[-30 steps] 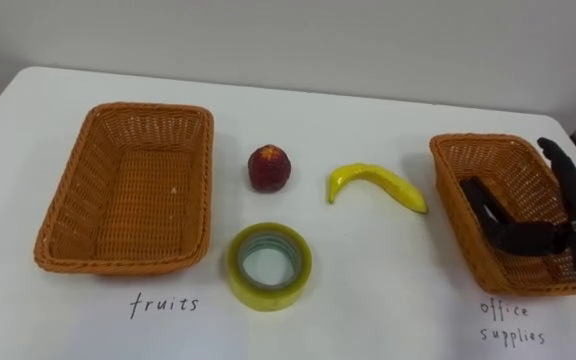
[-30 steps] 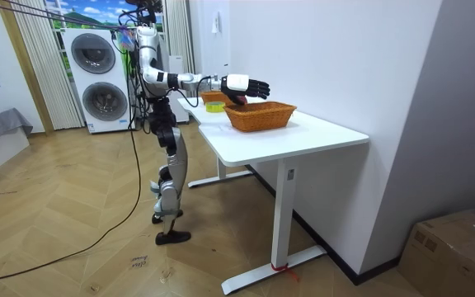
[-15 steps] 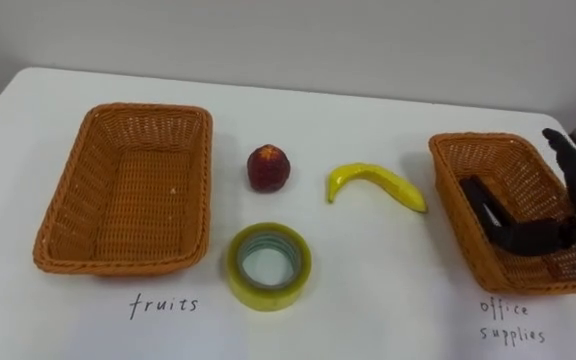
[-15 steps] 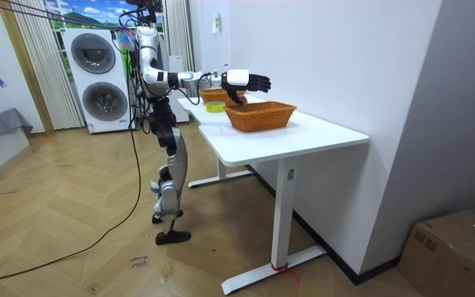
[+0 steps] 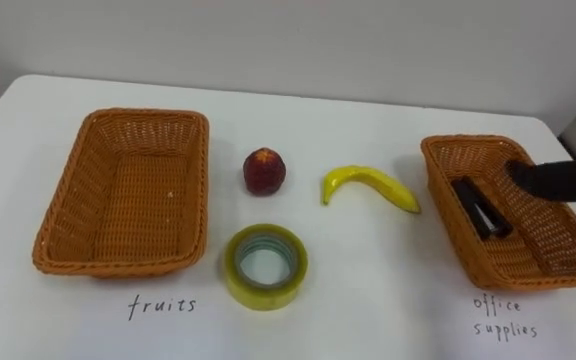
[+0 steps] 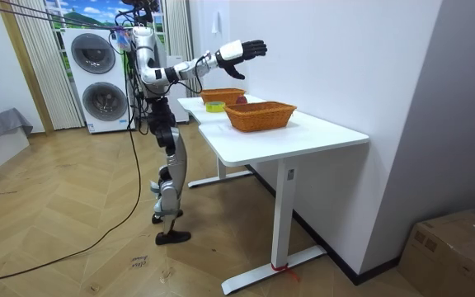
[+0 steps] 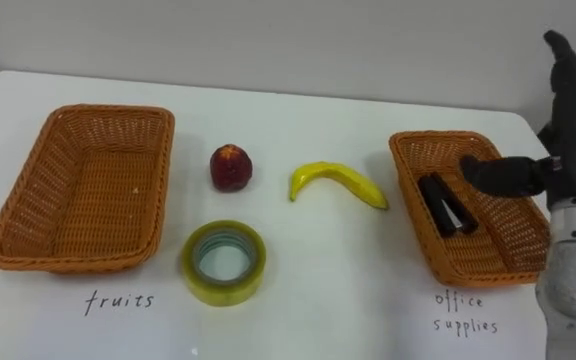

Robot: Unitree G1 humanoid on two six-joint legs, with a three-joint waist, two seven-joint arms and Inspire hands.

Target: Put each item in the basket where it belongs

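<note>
Tape roll is sitting nearest on the table. Black item is lying in the office-supplies basket. Banana and apple are lying between the two baskets. Right hand is hovering above the office-supplies basket, fingers spread, holding nothing.

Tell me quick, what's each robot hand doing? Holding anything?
Right hand: open, holding nothing.
Left hand: cannot be told.
</note>
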